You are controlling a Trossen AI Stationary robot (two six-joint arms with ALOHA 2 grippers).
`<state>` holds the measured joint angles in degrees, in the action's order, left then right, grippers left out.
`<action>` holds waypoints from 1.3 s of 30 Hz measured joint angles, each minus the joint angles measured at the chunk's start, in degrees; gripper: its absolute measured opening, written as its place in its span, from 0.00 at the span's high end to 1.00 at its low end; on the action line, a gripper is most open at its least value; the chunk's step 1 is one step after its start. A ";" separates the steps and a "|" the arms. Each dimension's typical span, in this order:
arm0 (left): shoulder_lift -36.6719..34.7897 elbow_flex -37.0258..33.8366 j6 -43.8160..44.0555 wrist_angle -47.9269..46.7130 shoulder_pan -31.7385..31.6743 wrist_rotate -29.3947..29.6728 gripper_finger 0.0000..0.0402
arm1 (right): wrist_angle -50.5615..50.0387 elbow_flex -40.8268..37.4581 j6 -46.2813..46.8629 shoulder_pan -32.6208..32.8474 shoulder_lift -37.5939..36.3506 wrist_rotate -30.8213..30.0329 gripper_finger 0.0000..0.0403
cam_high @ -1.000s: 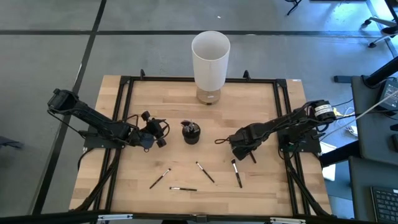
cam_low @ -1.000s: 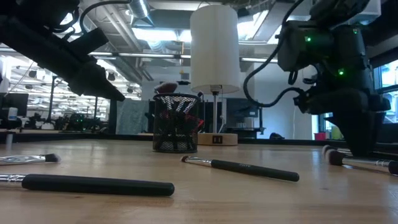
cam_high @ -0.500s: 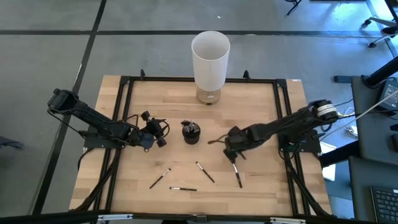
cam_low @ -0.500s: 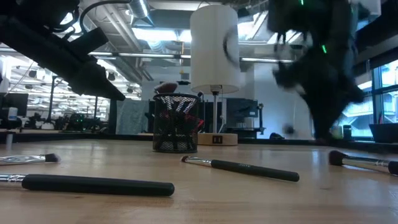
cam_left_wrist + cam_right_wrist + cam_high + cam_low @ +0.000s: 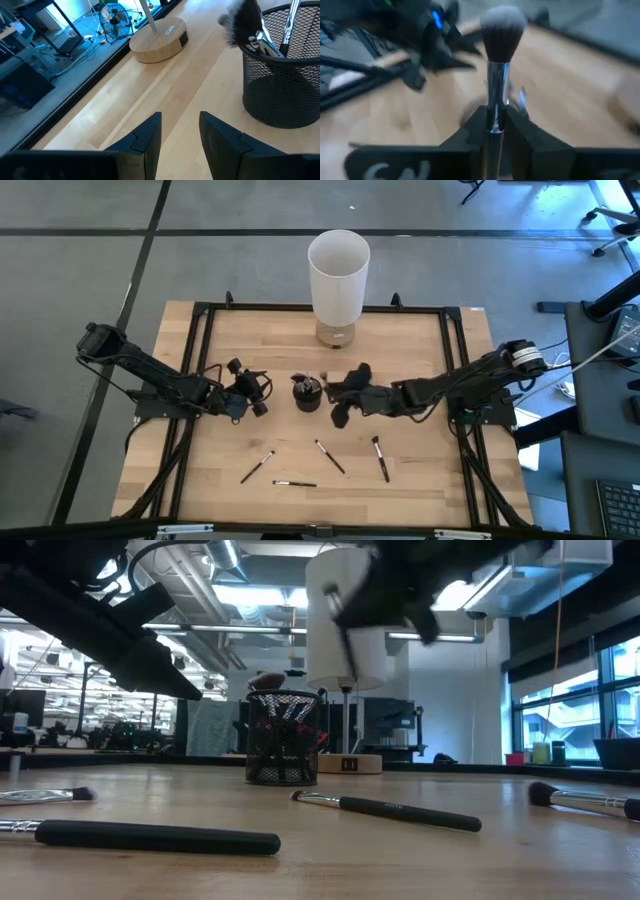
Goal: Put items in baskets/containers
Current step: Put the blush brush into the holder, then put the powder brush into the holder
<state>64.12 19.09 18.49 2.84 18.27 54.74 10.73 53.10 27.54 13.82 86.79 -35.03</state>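
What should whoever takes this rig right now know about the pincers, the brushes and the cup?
Right pincer: shut on a silver-ferruled, pale-tipped makeup brush, beside the dark round mesh cup.
Left pincer: open, empty, waiting on the cup's other side.
Done: several brushes stand in the cup.
Left: the held brush, then four dark-handled brushes lying on the wooden table at and.

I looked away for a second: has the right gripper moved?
Yes. The right gripper, shut on a brush, has swung away from the loose brushes on the table toward the dark mesh cup.
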 joint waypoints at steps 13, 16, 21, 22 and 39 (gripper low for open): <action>0.00 0.00 -1.12 -0.04 0.00 0.75 0.68 | 25.96 -0.02 -17.86 -2.32 13.69 -3.76 0.87; 0.00 0.00 -1.25 0.05 0.01 0.90 0.68 | 29.51 -0.02 -18.42 -3.29 15.50 0.03 0.87; 0.00 0.00 -2.06 0.61 -0.01 3.68 0.68 | 29.69 0.00 -13.94 -4.83 15.81 4.84 0.77; 0.00 0.00 -2.46 0.78 -0.01 4.40 0.68 | 28.89 0.00 -12.78 -5.11 15.77 4.77 0.74; 0.00 0.00 -4.23 1.69 -0.06 4.21 0.68 | 5.36 0.02 -1.04 -2.37 3.39 2.92 0.59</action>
<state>64.12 19.09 14.26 4.54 18.21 58.95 16.09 53.12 26.50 11.45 90.18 -32.11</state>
